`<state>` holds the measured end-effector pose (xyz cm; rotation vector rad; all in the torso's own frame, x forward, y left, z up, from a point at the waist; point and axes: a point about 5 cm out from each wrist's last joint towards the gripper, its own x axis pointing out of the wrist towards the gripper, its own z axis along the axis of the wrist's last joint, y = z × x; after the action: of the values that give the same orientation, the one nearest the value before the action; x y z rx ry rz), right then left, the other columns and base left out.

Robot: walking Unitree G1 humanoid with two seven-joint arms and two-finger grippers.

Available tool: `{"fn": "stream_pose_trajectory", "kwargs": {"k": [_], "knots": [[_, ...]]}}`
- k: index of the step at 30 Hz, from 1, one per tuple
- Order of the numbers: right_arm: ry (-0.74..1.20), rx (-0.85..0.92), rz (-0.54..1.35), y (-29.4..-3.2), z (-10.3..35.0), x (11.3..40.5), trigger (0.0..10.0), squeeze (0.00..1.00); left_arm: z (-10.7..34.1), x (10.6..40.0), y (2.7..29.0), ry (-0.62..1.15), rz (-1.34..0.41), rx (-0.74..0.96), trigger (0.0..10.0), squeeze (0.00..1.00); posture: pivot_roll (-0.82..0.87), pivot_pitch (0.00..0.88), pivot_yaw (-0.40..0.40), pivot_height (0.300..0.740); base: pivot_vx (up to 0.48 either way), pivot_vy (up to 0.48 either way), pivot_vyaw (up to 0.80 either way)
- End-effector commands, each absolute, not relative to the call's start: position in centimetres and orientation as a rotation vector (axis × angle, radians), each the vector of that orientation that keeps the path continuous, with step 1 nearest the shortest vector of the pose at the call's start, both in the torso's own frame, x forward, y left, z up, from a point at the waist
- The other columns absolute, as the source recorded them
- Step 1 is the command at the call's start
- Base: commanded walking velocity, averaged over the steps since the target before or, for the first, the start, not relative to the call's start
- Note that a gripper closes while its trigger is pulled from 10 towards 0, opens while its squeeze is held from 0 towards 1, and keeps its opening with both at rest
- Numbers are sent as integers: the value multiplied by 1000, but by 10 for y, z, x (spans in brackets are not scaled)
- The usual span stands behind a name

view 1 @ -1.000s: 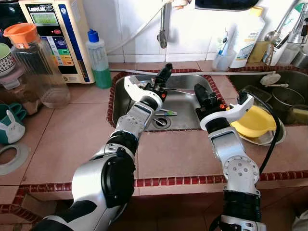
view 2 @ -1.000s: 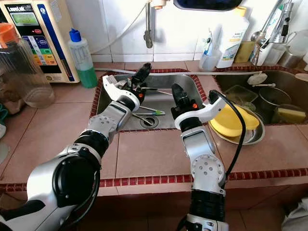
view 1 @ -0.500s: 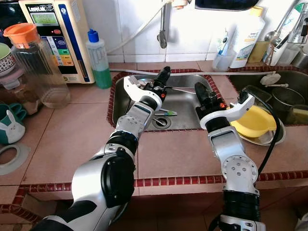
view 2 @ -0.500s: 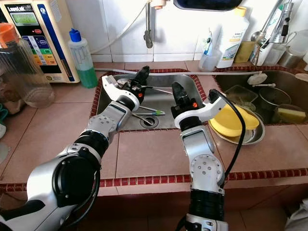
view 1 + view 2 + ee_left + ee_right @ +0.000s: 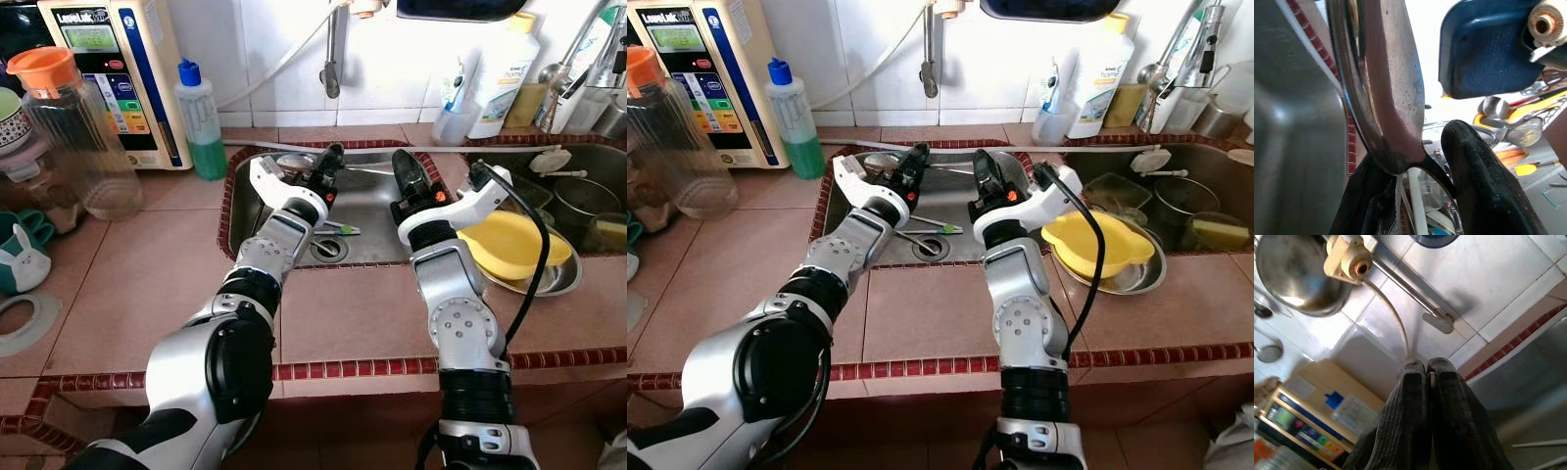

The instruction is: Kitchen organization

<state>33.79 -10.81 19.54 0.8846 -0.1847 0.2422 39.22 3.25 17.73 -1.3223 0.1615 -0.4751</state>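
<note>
Over the steel sink (image 5: 367,211) set into the tiled surface (image 5: 147,284), both silver arms are reached forward. The left gripper (image 5: 328,162) is held at the far left part of the basin, and its jaws are clamped on the handle of a metal ladle (image 5: 294,162), whose bowl lies just beyond the fingers against the far rim; in the left wrist view the shiny ladle (image 5: 1381,88) is seen pinched between the 2 black fingers (image 5: 1484,181). The right gripper (image 5: 404,168) is raised over the far right part of the same basin, and its jaws are closed on the end of the ladle's thin handle, as the right wrist view shows, where the fingers (image 5: 1415,421) are pointed toward the wall tiles and the tap (image 5: 1354,262).

On the basin floor, near the drain (image 5: 329,248), a green-handled utensil (image 5: 338,229) is laid flat. To the right, on the surface in front of a 2nd basin, a yellow bowl (image 5: 514,240) is rested on a metal plate (image 5: 554,279), just beside the right forearm. On the surface at the far left, a bottle of green liquid (image 5: 201,122) with a blue cap is stood beside a water purifier (image 5: 113,69), and a clear jug with an orange lid (image 5: 73,132) is stood left of them.
</note>
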Motion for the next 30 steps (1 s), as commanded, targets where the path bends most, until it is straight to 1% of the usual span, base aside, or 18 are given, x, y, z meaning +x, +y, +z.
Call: {"fn": "stream_pose_trajectory", "kwargs": {"k": [1, 4, 14, 15, 16, 21, 25, 30], "knots": [[-123, 829, 161, -109, 181, 341, 10000, 0, 177, 391, 28, 162, -483, -1295, 0, 0, 29, 0, 20, 740, 0, 0, 0], [-101, 797, 169, -112, 174, 339, 10000, 0, 169, 389, 32, 174, -466, -1271, 0, 0, 31, 0, 20, 740, 0, 0, 0], [-62, 681, 241, -116, 170, 345, 10000, 0, 166, 390, 36, 172, -458, -1256, 0, 0, 41, 0, 15, 740, 0, 0, 0], [-54, 666, 259, -116, 169, 346, 10000, 20, 166, 389, 37, 171, -458, -1254, 0, 0, 42, 0, 16, 740, 0, 0, 0], [-44, 658, 281, -115, 168, 346, 10000, 1000, 165, 389, 38, 171, -457, -1252, 0, 0, 42, 0, 15, 740, 0, 0, 0], [-28, 630, 286, -119, 163, 347, 10000, 1000, 162, 390, 44, 169, -434, -1246, 0, 0, 49, 0, 8, 740, 0, 0, 0], [-30, 611, 293, -126, 165, 348, 10000, 1000, 157, 391, 52, 172, -370, -1228, 0, 0, 47, 0, 7, 740, 0, 0, 0], [-11, 523, 310, -135, 163, 342, 10000, 1000, 152, 392, 60, 164, -319, -1122, 0, 0, 41, 0, 10, 740, 0, 0, 0]]}}
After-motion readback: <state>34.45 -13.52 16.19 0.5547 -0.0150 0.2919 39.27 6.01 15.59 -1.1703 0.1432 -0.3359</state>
